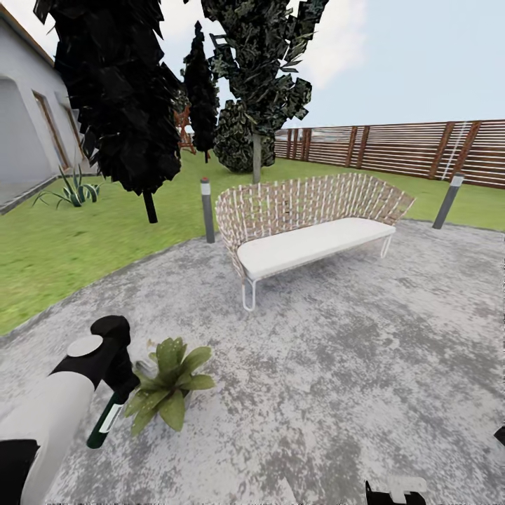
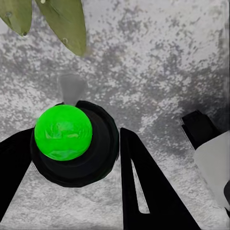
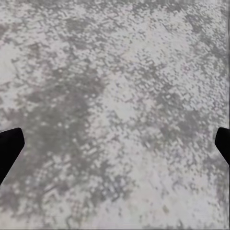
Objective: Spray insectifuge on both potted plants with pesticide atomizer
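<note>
Left gripper (image 2: 76, 158) clamped on pesticide atomizer (image 1: 105, 421), right gripper (image 3: 115, 143) apart; nozzle may miss potted plant (image 1: 168, 382), only partial cover.

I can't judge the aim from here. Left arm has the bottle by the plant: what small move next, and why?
Probably tilt the left end effector so the pesticide atomizer faces the potted plant. In the head view the bottle hangs beside the leaves, angled down toward the stone patio; the left wrist view catches just leaf tips at its edge.
</note>
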You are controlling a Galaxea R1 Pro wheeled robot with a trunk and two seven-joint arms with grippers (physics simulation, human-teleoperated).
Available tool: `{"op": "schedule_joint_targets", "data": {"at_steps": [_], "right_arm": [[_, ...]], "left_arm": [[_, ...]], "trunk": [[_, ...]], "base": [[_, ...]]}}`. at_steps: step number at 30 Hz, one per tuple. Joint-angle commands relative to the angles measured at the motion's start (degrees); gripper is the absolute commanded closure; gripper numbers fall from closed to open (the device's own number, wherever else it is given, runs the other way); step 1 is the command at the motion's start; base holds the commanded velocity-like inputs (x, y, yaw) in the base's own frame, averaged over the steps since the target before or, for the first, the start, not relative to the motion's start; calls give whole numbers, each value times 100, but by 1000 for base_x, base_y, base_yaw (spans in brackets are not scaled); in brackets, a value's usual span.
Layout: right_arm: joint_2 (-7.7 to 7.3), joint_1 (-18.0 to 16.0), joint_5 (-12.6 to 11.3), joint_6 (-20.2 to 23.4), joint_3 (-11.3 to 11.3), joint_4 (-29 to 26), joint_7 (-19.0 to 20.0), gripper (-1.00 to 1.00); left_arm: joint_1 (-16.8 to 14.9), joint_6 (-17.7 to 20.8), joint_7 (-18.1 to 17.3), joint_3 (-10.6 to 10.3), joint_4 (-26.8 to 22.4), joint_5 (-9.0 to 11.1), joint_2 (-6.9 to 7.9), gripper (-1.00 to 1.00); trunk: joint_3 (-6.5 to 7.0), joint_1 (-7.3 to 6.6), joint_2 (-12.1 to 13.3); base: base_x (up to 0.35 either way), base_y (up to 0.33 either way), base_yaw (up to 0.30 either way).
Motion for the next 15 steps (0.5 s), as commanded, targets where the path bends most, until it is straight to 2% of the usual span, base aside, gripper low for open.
{"op": "schedule_joint_targets", "data": {"at_steps": [1, 7, 15], "right_arm": [[1, -4, 60, -15, -35, 7, -20, -100], [1, -4, 60, -15, -35, 7, -20, -100], [1, -4, 60, -15, -35, 4, -20, -100]], "left_arm": [[2, 60, -55, -17, -5, -42, 4, 100], [5, 62, -55, -14, -4, -42, 10, 100], [20, 69, -55, -9, 3, -42, 24, 100]], "trunk": [[-5, -2, -3], [-5, -2, -3], [-5, -2, -3]], "base": [[-164, -225, 5], [-200, -211, 1], [-88, -249, 0]]}}
